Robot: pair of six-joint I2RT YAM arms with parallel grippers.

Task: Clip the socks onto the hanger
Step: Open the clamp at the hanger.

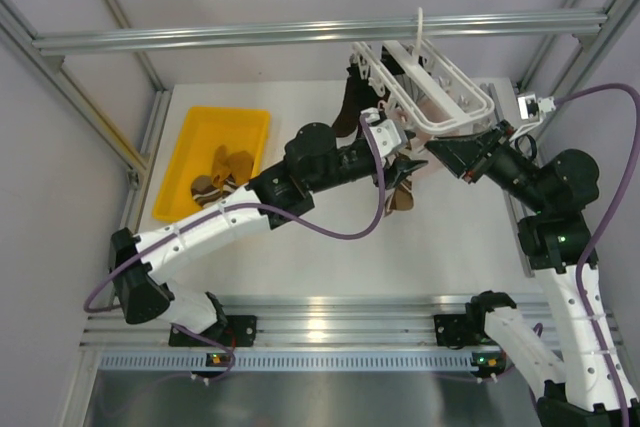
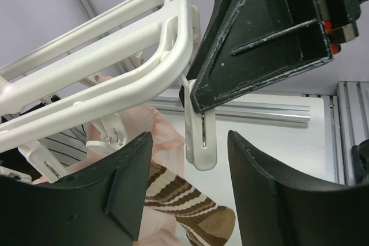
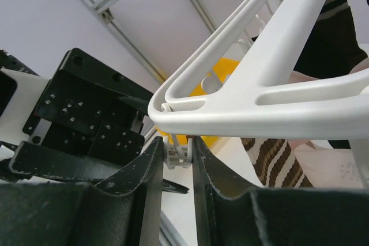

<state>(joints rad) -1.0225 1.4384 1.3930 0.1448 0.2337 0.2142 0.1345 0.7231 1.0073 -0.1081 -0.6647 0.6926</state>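
Now a clip (image 3: 177,155) under the hanger (image 3: 259,108) is pinched by the right fingers (image 3: 153,168), and the left fingers (image 2: 128,180) are held open around it.

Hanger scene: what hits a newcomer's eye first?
The white hanger at back right, worked at its near corner: the right gripper pinches a clip while the left gripper stands open around it, a striped sock beneath. Then the yellow tray at left.

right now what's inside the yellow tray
A small heap of brownish socks lies at the near end of the yellow tray. The left arm covers its near right corner, so anything there is hidden.
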